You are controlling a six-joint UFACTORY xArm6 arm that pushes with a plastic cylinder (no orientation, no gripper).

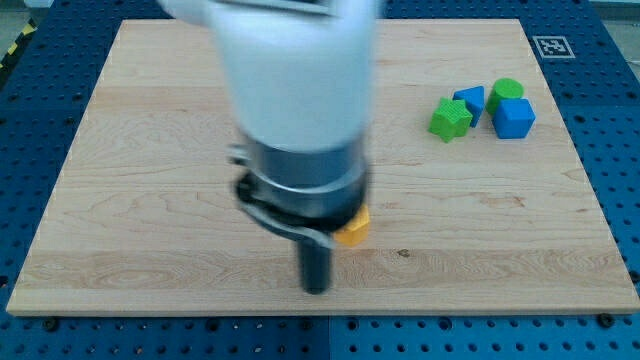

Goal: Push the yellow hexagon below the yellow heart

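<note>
A yellow block (353, 229) peeks out from behind the arm, just right of the rod; only a small part shows, so I cannot tell its shape. No other yellow block is in sight; the arm's wide body hides the board's middle. My tip (316, 289) rests on the board near the view's bottom edge, a little below and left of the yellow block, seemingly apart from it.
At the view's upper right stands a cluster: a green star-like block (450, 119), a small blue block (470, 99), a green cylinder (507, 91) and a blue cube (514, 118). The wooden board (130, 200) lies on a blue perforated table, with a marker tag (549, 45) at its top right corner.
</note>
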